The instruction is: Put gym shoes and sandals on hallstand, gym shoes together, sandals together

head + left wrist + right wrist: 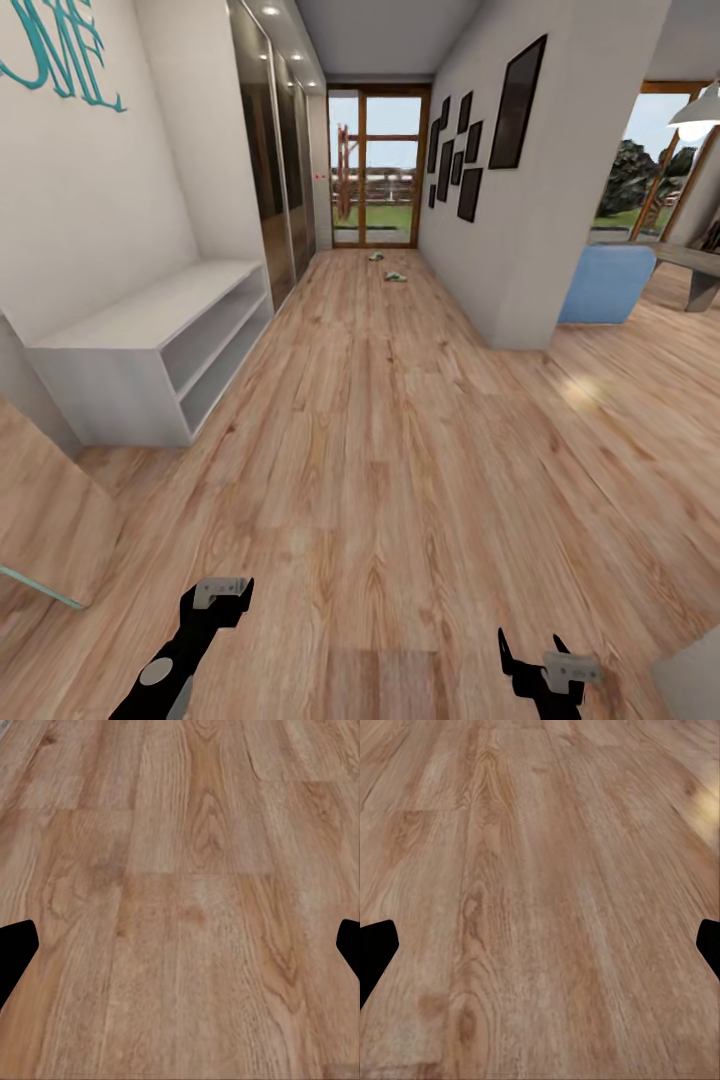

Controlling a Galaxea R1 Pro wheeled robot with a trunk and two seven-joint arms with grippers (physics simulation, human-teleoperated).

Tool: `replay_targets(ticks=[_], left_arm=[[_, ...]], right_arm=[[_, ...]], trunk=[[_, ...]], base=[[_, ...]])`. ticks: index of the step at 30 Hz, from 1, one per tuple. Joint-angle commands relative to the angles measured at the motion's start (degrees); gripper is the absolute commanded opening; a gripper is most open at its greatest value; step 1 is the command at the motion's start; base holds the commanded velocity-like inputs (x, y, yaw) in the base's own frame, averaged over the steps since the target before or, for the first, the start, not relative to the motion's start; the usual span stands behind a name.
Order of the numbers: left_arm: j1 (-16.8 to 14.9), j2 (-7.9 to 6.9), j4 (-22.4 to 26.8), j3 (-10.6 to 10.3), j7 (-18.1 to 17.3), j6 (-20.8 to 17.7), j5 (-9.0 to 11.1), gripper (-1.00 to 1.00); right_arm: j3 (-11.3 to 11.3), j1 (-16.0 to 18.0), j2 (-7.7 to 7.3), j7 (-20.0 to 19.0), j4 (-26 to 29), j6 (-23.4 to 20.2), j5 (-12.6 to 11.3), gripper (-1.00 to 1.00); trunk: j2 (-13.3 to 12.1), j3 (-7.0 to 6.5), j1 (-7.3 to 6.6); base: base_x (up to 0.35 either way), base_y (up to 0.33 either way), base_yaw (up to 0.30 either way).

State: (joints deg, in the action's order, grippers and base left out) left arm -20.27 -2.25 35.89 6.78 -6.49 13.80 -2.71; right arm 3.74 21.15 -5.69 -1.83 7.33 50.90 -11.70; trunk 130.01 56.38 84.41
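Grippers hang low over the wood floor, left gripper and right gripper both spread wide, holding nothing. Far ahead of them, two small shoes lie by the glass door, too small to identify

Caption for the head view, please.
Both claws (left, right) low over the wood floor; small shoes far down the corridor.

Two small pale-green things on floor nr glass door, too tiny to ID. Teal wall lettering above white bench unit cut off by pic edge.
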Motion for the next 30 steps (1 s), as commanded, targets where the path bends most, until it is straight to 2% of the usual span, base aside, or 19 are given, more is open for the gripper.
replay_targets(ticks=[1, 30], left_arm=[[-0.04, 0.05, -0.03, 0.34, -0.45, 0.17, -0.28, 1.0], [-0.04, -0.02, 0.04, 0.43, -0.45, 0.17, -0.28, 1.0]], right_arm=[[0.39, 0.03, -0.05, -0.19, -0.04, 0.16, -0.6, 1.0], [0.25, 0.03, -0.28, -0.15, -0.04, 0.03, -0.88, 1.0]], trunk=[[0.02, 0.05, 0.02], [0.02, 0.05, 0.02]], base=[[0.335, 0.0, 0.0], [0.335, 0.0, 0.0]])
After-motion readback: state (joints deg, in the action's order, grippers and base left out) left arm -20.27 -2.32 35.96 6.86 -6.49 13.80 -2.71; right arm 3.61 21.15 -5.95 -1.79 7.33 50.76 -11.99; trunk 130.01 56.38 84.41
